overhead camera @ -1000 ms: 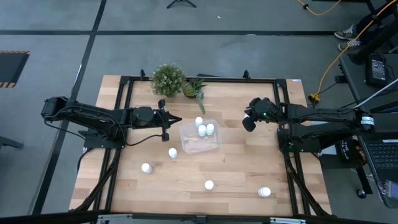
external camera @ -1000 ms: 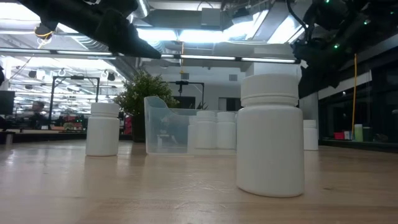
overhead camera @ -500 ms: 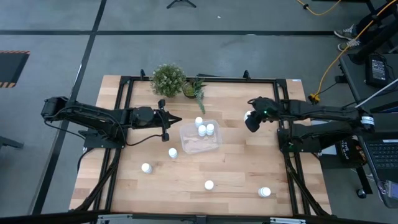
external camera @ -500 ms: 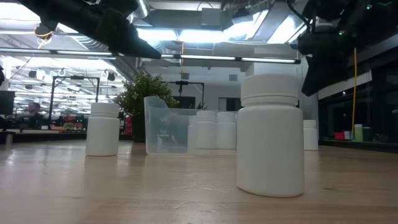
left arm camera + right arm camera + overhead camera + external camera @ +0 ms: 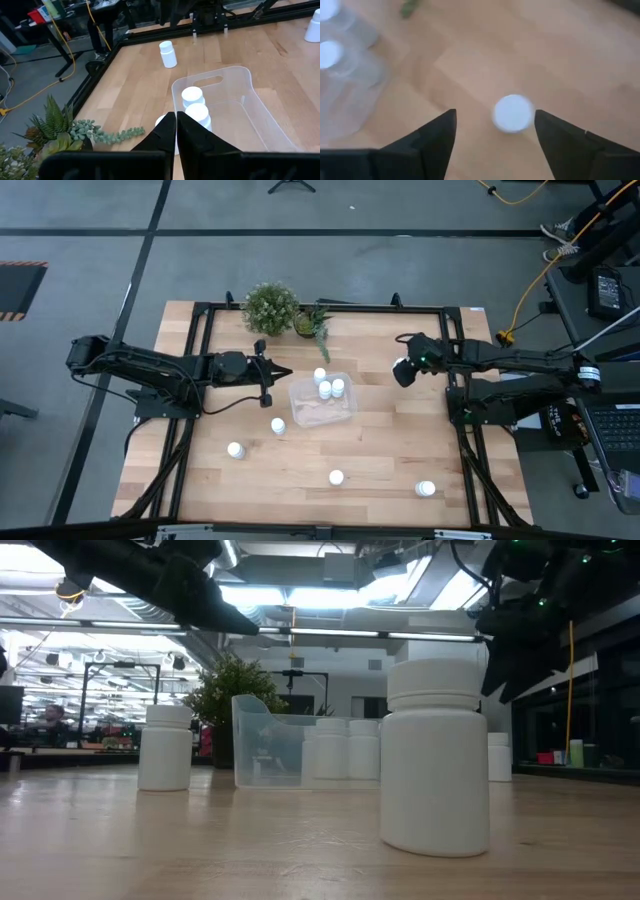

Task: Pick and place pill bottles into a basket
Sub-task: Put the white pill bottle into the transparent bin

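1. Your right gripper hangs with fingers spread above a lone pill bottle; bare wood lies all around that bottle.
2. Between that bottle and the basket the table is free.
3. Your left gripper, fingers together, hangs beside the basket's left side, near the bottle standing just outside the rim.
4. The potted plant blocks the table's far edge.

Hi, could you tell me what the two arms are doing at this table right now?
They are collecting pill bottles into the clear basket, which holds two. The right pincer hangs open above a bottle standing to the basket's right. The left pincer is shut, hovering by the basket's left side near another bottle. Four more bottles stand loose on the table.
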{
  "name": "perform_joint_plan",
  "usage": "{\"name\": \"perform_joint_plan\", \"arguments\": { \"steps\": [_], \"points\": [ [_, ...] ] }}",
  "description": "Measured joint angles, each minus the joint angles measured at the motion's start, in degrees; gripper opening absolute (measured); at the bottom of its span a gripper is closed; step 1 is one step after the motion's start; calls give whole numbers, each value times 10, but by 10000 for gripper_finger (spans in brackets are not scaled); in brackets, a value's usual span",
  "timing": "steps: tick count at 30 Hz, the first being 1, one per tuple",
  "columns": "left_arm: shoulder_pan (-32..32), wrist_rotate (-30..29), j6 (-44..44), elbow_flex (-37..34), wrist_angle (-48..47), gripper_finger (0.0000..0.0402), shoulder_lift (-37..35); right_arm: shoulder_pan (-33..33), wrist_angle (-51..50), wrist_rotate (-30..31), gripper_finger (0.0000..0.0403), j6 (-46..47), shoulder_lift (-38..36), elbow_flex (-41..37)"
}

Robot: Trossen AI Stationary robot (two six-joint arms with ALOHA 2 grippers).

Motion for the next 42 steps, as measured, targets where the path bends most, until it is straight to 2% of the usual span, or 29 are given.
{"name": "perform_joint_plan", "arguments": {
  "steps": [2, 14, 24, 42],
  "points": [
    [0, 0, 0, 0, -1, 8, 0, 0, -6, 15, 271, 1, 0, 0],
    [0, 0, 0, 0, -3, 6, 0, 0, -24, 16, 272, 32, 0, -5],
    [0, 0, 0, 0, -3, 8, 0, 0, 76, 16, 272, 42, 0, -96],
    [0, 0, 0, 0, -3, 4, 0, 0, 148, 40, 272, 9, 0, -125]
  ]
}}
